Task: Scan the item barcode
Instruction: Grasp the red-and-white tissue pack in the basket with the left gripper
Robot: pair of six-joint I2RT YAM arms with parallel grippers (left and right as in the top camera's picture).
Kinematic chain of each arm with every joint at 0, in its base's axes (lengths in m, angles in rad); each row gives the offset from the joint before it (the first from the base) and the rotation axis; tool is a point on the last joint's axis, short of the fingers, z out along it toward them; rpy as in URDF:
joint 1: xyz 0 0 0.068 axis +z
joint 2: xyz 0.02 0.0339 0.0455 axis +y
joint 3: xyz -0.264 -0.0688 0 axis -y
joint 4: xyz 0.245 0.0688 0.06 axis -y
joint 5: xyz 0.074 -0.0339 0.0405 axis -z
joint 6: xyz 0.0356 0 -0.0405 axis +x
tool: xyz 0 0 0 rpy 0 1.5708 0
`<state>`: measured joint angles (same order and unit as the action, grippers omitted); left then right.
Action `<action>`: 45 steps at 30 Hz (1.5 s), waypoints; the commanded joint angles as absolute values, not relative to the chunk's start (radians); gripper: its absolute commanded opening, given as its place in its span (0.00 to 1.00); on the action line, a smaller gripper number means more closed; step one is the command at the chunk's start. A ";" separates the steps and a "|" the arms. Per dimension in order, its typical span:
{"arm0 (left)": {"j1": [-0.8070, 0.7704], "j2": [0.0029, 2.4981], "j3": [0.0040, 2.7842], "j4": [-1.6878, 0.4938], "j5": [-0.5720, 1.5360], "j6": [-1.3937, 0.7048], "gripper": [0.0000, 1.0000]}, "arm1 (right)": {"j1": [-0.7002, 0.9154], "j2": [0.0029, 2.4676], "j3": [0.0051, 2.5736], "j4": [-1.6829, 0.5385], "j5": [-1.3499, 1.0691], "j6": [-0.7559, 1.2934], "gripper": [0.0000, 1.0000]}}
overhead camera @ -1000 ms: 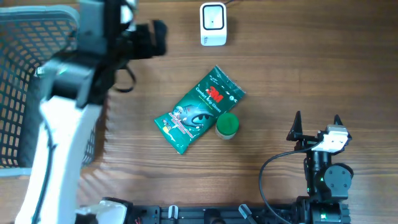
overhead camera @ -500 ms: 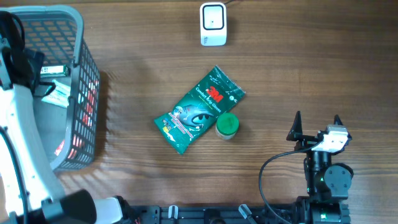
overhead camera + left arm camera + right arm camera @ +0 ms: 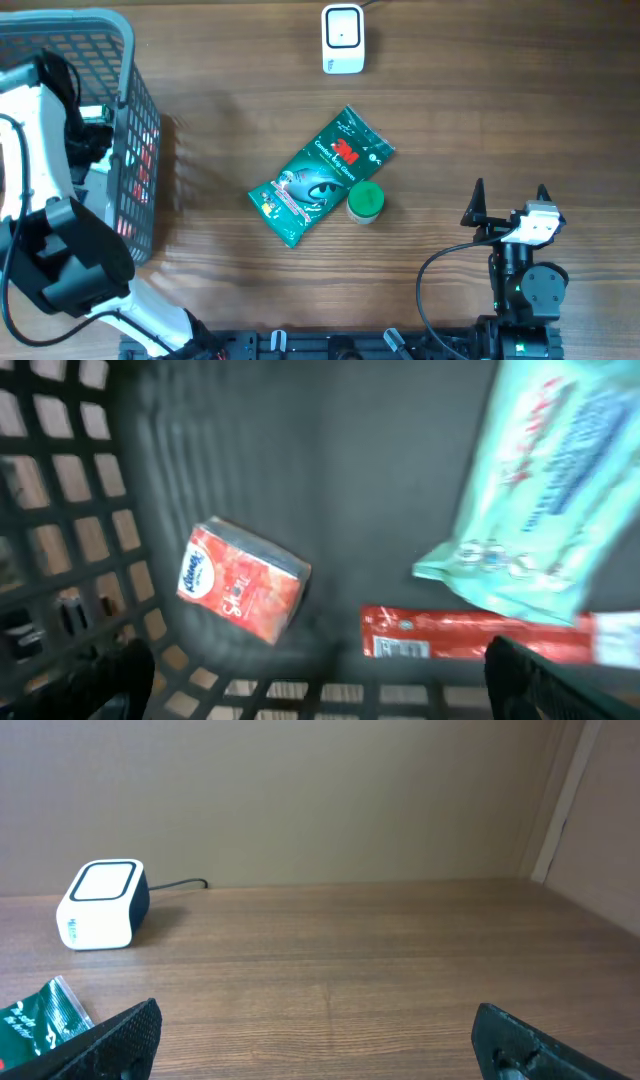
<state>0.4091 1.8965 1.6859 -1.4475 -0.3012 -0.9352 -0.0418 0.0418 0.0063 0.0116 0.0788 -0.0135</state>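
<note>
Overhead view: the left arm reaches into the basket at the table's left edge. I judge this is to fetch an item for the scanner, which stands well apart at the far edge, face up. A green pouch and a bottle touching it lie mid-table.

The right gripper sits parked at the near right, jaws apart, empty and out of the way.

In the left wrist view the left gripper hangs over the basket floor, jaws wide apart, holding nothing.

Candidate items below it:
- **Red packet:** soft-looking, tilted near the mesh wall.
- **Red box:** flat and long, lying off towards the right-hand finger, with a pale label at one end. Whether that label is the barcode is too blurred to tell.
- **Pale green pack:** glossy, overlapping the box's far end.
</note>
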 commanded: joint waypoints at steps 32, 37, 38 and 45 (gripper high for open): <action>0.526 1.911 1.288 -1.166 -0.277 -0.947 0.04 | -0.043 0.038 0.005 0.014 0.067 -0.025 1.00; 0.526 1.911 1.633 -1.378 -0.276 -0.947 0.04 | -0.043 0.038 0.005 0.014 0.067 -0.025 1.00; 0.526 1.911 1.712 -1.419 -0.270 -0.947 0.04 | -0.043 0.038 0.005 0.014 0.067 -0.025 1.00; 0.519 1.885 2.421 -1.684 0.185 -0.920 0.04 | -0.043 0.038 0.005 0.014 0.067 -0.025 1.00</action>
